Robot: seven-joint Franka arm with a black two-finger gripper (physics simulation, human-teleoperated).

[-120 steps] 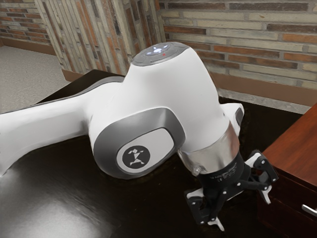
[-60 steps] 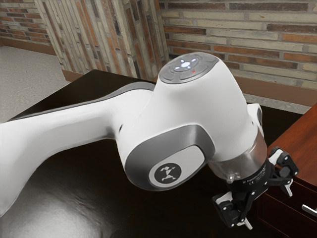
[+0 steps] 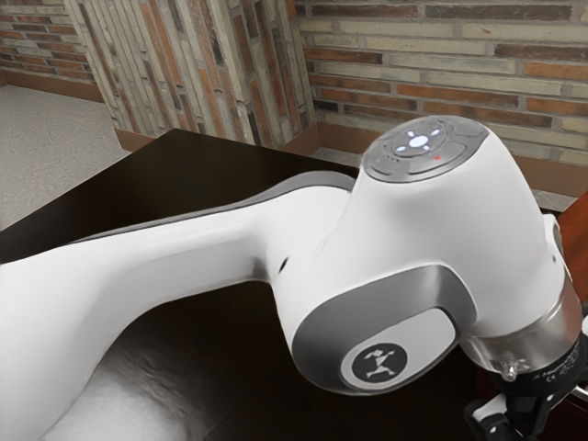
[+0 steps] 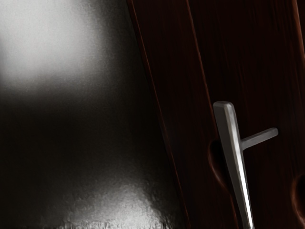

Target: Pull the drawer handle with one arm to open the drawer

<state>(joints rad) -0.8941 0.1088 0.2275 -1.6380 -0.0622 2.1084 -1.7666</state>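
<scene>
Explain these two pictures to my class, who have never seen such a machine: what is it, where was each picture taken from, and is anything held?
This is a simulated robot arm, white and grey, reaching across a dark table. The exterior view is taken from a camera at its side; its black claw sits at the lower edge, too cut off to tell whether it holds anything. The wrist view comes from a camera on the hand, looking at a dark wooden drawer front with a silver handle.
</scene>
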